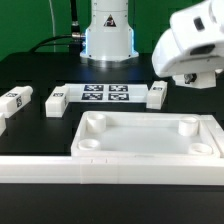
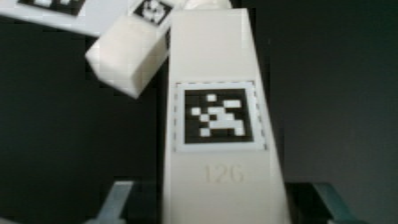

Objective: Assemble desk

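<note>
Clamped in the two-finger gripper (image 2: pixel 224 197): one white plastic block leg (image 2: pixel 217 110) with a black-and-white tag, up at the exterior view's right. Lying flat, near and centre: large white rectangular tray-like plastic desk top (image 1: pixel 150 138). Just beyond it, flat white marker board (image 1: pixel 105 93).

Smooth matt white plastic leg (image 2: pixel 214 60)

The desk top (image 1: pixel 150 137), a white rectangular tray with raised rim and round corner sockets, lies flat, open side up. Three white block legs bearing black-and-white tags lie beyond it: first leg (image 1: pixel 18 100) and second leg (image 1: pixel 56 98) toward the exterior view's left, third leg (image 1: pixel 157 94) toward its right. The fourth leg (image 2: pixel 214 110), tag toward the wrist camera, sits clamped in the gripper (image 2: pixel 222 205).
</note>
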Robot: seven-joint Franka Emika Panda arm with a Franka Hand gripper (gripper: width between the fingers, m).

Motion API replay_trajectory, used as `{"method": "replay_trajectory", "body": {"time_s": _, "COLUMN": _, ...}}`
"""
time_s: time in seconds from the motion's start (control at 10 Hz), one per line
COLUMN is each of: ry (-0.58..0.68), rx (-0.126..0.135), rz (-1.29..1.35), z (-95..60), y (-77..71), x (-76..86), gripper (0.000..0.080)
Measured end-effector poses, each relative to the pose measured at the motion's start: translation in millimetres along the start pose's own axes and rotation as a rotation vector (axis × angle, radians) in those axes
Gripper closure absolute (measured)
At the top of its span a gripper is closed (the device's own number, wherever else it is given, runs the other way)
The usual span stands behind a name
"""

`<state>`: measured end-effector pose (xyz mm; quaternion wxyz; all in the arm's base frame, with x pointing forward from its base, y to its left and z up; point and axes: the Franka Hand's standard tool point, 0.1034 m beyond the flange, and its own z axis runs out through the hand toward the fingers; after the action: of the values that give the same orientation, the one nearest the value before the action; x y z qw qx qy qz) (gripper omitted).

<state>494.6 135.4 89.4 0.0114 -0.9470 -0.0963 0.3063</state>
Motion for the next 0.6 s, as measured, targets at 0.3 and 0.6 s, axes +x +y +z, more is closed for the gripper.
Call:
{"method": "replay_trajectory", "body": {"time_s": 0.3, "ry": 0.190, "rx": 0.000, "rz": 0.009, "z": -42.2, "y": 9.2, "x": 9.6, "gripper": 0.0509}}
{"method": "replay_trajectory", "body": {"time_s": 0.6, "ry": 0.399, "rx": -0.008, "rz": 0.010, "z": -44.8, "y": 9.5, "x": 17.5, "gripper": 0.0509}}
